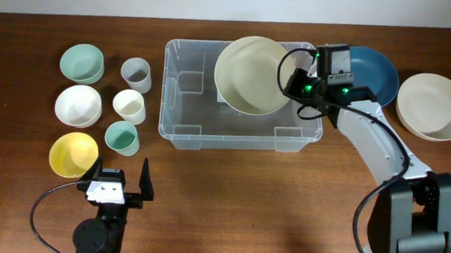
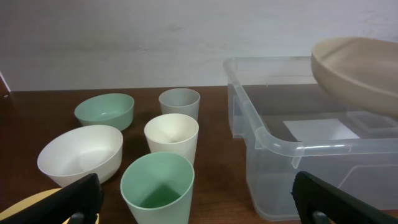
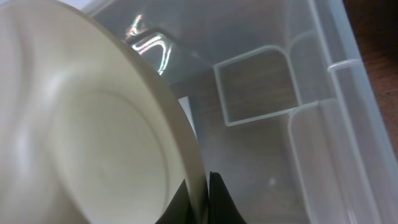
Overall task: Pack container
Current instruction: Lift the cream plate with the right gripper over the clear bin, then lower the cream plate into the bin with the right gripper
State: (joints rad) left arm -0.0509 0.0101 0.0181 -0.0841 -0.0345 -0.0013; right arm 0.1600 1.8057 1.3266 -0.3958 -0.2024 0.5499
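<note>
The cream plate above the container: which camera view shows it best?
The overhead view: nearly the whole cream plate appears there, above the container. The right wrist view shows only part of it, very near, its rim pinched in the right gripper. The left wrist view shows only one edge.

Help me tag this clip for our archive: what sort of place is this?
Probably a robotics lab test bench, not a kitchen: two robot arms work at a wooden table against a plain wall, with plastic bowls and cups lined up beside a clear container.
</note>
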